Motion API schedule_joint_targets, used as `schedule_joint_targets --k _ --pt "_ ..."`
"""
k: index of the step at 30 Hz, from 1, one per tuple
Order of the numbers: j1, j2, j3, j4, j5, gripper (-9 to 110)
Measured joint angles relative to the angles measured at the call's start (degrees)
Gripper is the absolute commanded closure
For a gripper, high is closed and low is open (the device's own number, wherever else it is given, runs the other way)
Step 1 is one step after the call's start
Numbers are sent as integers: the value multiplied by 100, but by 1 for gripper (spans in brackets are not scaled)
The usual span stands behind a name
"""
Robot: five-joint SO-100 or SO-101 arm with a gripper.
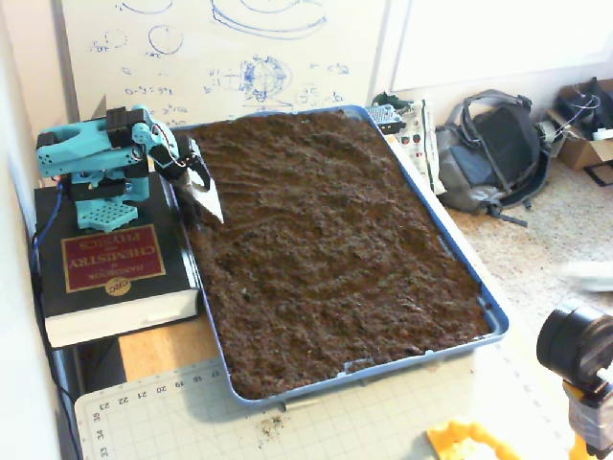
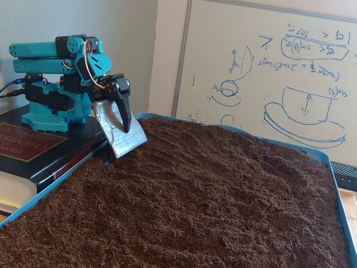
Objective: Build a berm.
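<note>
Soil point(image 1: 335, 249) lies flat across the tray point(image 1: 493, 311); pincer point(image 2: 120, 131) clamped on a metal blade point(image 2: 118, 137) at its edge.

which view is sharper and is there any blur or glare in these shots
The low fixed view is sharper: soil grain and the metal blade in the pincer read crisply, with a mild sheen on the blade. The high fixed view is softer and washed out, its whiteboard bright, with a pale blurred smear at the right edge over the floor.
</note>
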Motion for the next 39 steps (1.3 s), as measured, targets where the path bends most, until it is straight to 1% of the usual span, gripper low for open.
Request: schedule_joint_targets --k 26,29,33,36,39 --pt "0 0 0 0 44 101" --pt "-141 0 -26 9 53 101" --pt "-439 -185 -571 149 79 101" --pt "-563 -993 -1336 466 132 101" --pt "-650 -1978 -2276 888 483 101"
